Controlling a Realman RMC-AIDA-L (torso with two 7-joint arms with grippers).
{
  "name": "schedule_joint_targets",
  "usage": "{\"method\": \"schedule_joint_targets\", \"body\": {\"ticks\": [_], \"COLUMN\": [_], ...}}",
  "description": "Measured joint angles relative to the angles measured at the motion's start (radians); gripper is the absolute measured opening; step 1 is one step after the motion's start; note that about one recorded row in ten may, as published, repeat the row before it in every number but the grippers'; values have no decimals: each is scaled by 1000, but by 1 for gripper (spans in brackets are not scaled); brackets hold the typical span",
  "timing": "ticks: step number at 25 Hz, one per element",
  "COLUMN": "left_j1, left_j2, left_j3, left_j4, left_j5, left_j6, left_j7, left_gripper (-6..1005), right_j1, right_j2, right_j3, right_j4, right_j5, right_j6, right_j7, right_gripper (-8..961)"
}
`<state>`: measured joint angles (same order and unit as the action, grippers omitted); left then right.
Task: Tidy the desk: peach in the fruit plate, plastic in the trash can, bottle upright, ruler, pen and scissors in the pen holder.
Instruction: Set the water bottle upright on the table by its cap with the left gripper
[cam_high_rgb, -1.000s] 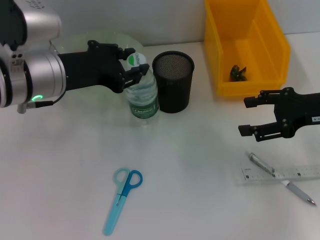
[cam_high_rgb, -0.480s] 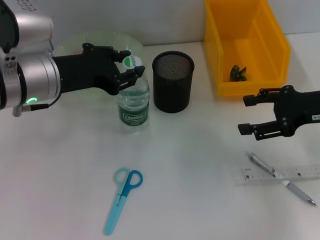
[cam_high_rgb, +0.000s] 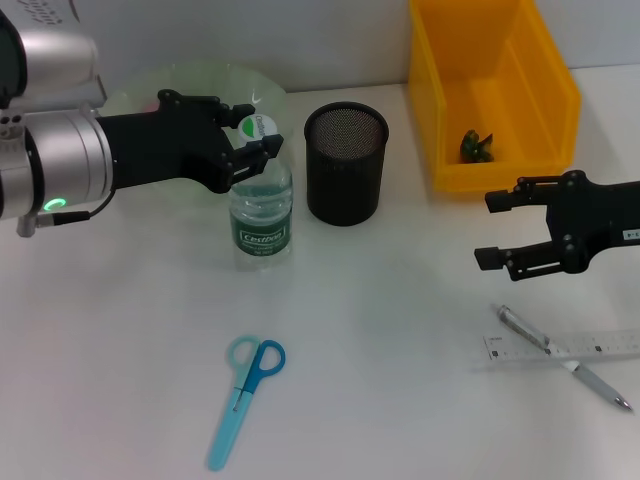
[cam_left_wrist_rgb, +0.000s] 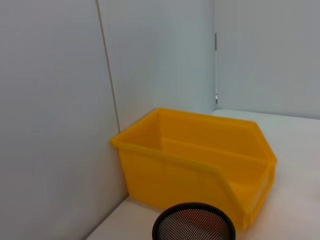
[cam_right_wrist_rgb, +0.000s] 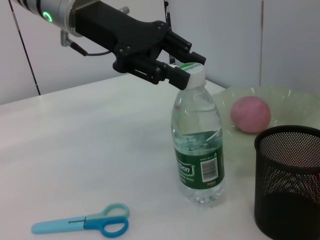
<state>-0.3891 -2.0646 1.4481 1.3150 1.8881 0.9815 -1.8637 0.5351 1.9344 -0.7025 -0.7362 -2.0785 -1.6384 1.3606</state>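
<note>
2 black fingers of the left gripper (cam_high_rgb: 252, 150) are closed around the white cap of the bottle (cam_high_rgb: 261, 218), which stands upright on the desk (cam_high_rgb: 400, 350), just left of the pen holder (cam_high_rgb: 345, 163) and near the fruit plate (cam_high_rgb: 140, 88). To finish well, I would open slowly and rise straight, so the cap is not pulled sideways. The right gripper (cam_high_rgb: 500, 230) hovers open, holding nothing, above the pen (cam_high_rgb: 560, 355) and ruler (cam_high_rgb: 560, 348).

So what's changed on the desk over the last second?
The left gripper, fingers at the cap, has carried the bottle leftward, away from the pen holder, and it now stands upright. The right gripper, scissors, pen and ruler stayed put.
</note>
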Motion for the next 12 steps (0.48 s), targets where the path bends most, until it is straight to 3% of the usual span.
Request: {"method": "schedule_joint_targets", "body": {"ticks": [12], "left_j1": [6], "left_j2": [0], "left_j3": [-31], "left_j4": [-7], "left_j5": [0], "left_j6": [18], "left_j7": [6], "left_gripper": [521], "right_j1": [2], "right_j2": [4], "right_j3": [-8], "right_j4": [-6], "right_j5": [0], "right_j6": [0], "right_j7": [12], "right_gripper": [823]}}
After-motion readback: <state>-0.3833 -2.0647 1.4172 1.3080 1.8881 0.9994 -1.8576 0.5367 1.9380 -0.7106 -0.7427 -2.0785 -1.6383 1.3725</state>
